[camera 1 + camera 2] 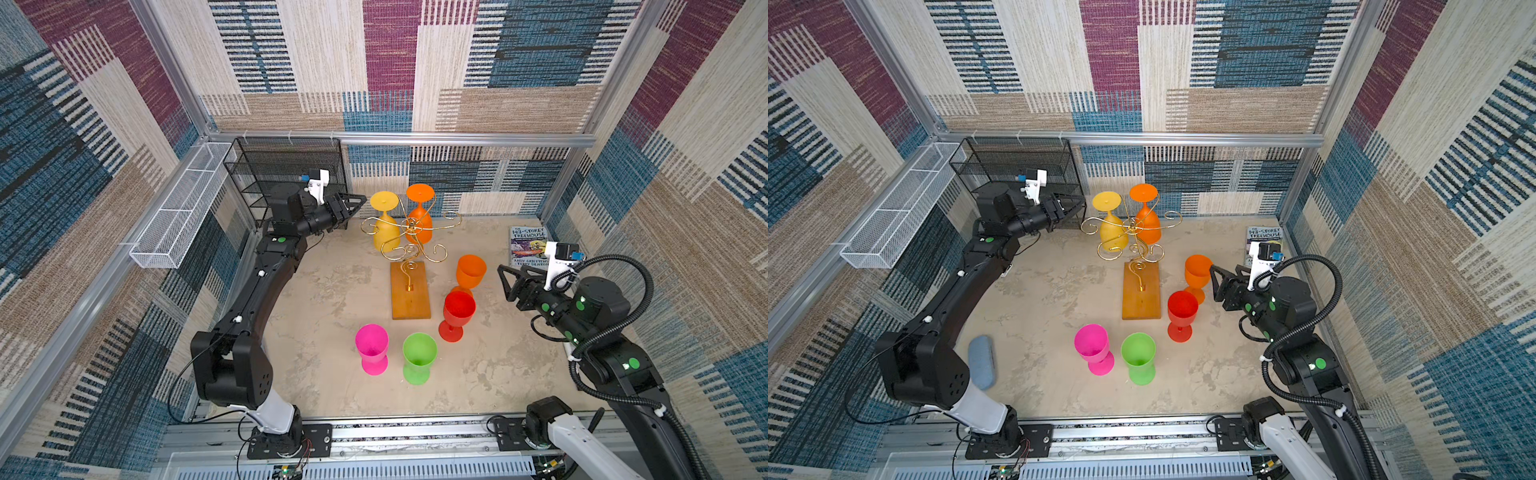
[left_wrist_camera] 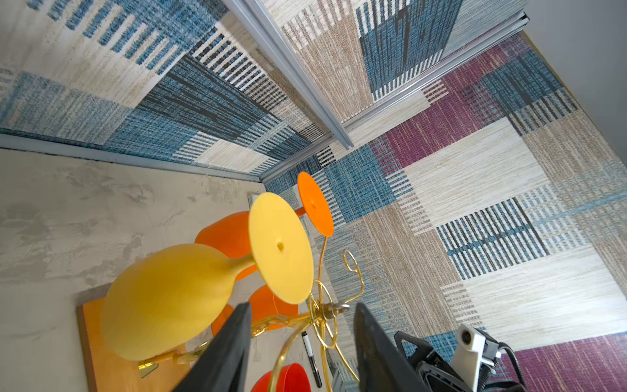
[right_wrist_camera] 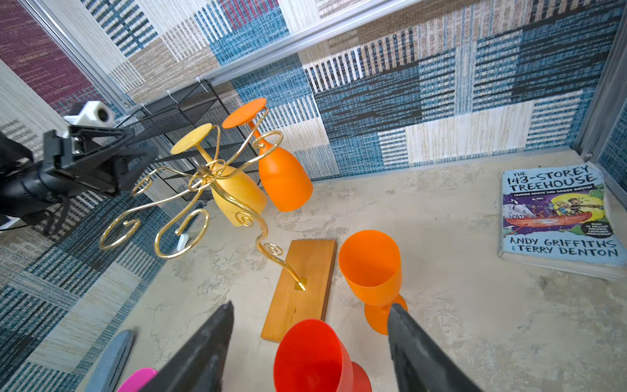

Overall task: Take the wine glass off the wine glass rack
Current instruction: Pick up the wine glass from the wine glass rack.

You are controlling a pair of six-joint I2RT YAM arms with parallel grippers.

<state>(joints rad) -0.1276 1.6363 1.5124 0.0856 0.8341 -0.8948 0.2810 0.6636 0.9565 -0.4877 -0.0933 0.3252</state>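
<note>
Wine glass rack (image 1: 410, 301) stands upright on the table (image 1: 324, 299), between the two grippers and nearer the left one. Two glasses hang on it upside down, feet up. The yellow wine glass (image 1: 385, 235) is on the side nearest the left fingers (image 2: 230, 346). The orange hanging glass (image 1: 423, 237) is just beyond it, on the far side from those fingers. The bowls are side by side and close, contact unclear.

Left gripper (image 1: 356, 212) is level with the rack top, jaws parted, nothing held. The yellow foot and stem sit just ahead of its fingertips. In the left wrist view the rack's gold hub lines up with the gap between the fingers. Can't tell whether a tip grazes a scroll arm, the angle's poor. Black mesh shelf (image 1: 286, 166) is directly behind this gripper. White wire basket (image 1: 178, 216) is further back along the side wall.

Right gripper (image 1: 504, 284) is high over the table, jaws spread wide, empty. Standing orange glass (image 1: 471, 270) is ahead of and below its fingertips, with the red glass (image 1: 459, 309) near it. Both are upright beside the rack. In the right wrist view the red rim shows between the fingers. Book (image 1: 525, 245) lies flat off to the outer side of these fingers.

Pink glass (image 1: 372, 345) and green glass (image 1: 419, 353) are upright, side by side, well apart from both sets of fingers. Blue-grey pouch (image 1: 982, 361) lies far behind the left fingers, beside that arm's elbow.
</note>
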